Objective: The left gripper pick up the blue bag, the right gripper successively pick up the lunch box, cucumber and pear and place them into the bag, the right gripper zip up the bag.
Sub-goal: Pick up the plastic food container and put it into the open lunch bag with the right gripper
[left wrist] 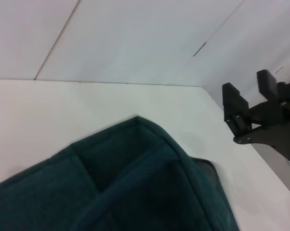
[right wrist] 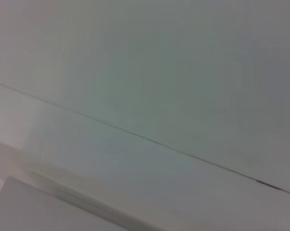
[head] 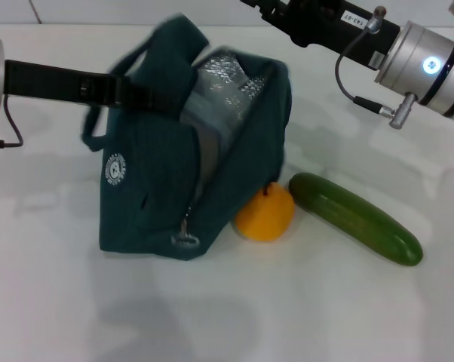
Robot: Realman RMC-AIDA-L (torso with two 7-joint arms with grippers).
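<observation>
Left claw (head: pixel 140 94) clamped on blue bag (head: pixel 182 151) handle, bag tilted open beneath it, pear (head: pixel 265 213) and cucumber (head: pixel 355 219) beside bag on tabletop (head: pixel 325 309), right claw (left wrist: pixel 248 103) apart, raised behind bag.

Open teal blue bag (head: pixel 148 204) upright, pear (head: pixel 265 214) touching it, cucumber (head: pixel 354 218) just beside
</observation>
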